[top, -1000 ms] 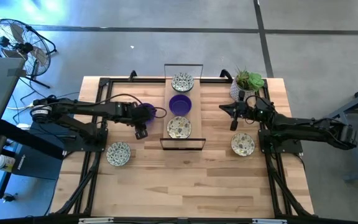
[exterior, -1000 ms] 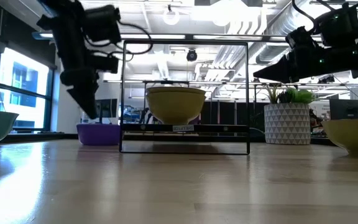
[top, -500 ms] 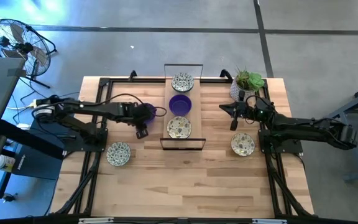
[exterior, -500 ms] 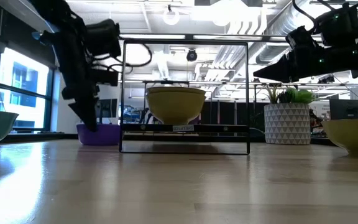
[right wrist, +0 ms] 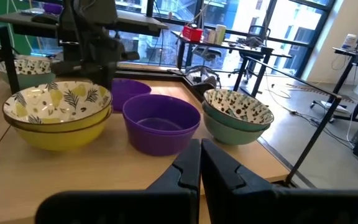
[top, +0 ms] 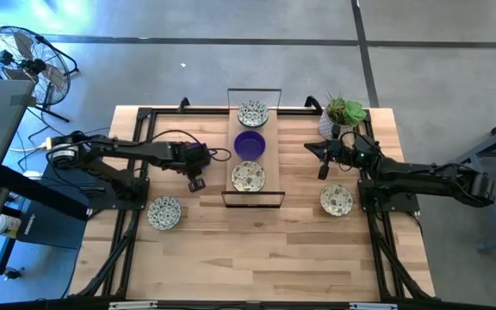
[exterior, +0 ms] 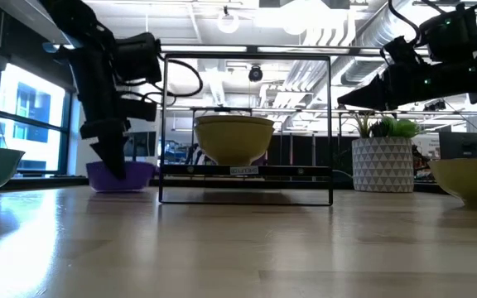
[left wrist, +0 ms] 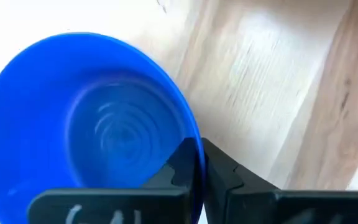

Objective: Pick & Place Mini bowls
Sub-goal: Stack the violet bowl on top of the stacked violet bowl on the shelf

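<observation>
A purple mini bowl (exterior: 127, 175) sits on the table left of the wire rack (top: 254, 196), and my left gripper (left wrist: 194, 171) is shut on it, covering it in the high view. The rack holds a speckled bowl (top: 253, 113), a purple bowl (top: 249, 145) and another speckled bowl (top: 248, 176) in a row. Two more speckled bowls (top: 164, 213) (top: 337, 200) rest on the table near each arm's base. My right gripper (right wrist: 199, 163) hovers shut and level to the right of the rack, holding nothing. My left gripper pinches the purple bowl's rim (left wrist: 196, 144), one finger (left wrist: 178, 169) inside the bowl and the other (left wrist: 224, 174) outside. The fingers slant steeply down from the table's left. The bowl's base rests on the table (exterior: 121, 187).
A white pot with a green plant (top: 341, 116) stands at the far right, just behind my right gripper. The rack's tall wire ends (exterior: 247, 56) rise between the two arms. Bare wood (top: 257, 258) stretches along the near half of the table.
My left gripper has sunk onto the purple bowl and taken hold of its rim. The bowl has shifted slightly toward the table's left, still on the table.
</observation>
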`<control>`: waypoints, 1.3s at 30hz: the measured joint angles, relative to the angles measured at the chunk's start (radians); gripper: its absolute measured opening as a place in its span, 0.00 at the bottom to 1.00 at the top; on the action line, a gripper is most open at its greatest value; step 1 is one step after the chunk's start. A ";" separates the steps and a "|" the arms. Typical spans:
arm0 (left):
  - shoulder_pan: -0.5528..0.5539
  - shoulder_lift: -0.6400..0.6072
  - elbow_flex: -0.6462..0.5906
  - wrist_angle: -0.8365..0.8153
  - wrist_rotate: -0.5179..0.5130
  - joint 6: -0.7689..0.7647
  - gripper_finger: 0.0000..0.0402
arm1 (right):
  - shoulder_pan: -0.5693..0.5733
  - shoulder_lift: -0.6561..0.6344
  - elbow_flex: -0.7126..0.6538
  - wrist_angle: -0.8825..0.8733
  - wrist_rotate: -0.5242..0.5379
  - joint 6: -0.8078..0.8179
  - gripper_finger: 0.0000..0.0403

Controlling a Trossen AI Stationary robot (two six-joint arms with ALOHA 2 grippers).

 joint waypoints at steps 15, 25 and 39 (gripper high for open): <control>0.027 -0.084 0.298 -0.176 0.015 0.034 0.01 | 0.000 0.000 0.000 0.000 -0.001 0.000 0.00; 0.027 -0.080 0.493 -0.181 0.065 0.052 0.00 | 0.000 0.000 0.000 0.000 -0.001 0.000 0.00; 0.027 -0.064 0.534 -0.117 0.133 0.050 0.00 | 0.000 0.000 0.000 0.000 -0.007 0.000 0.00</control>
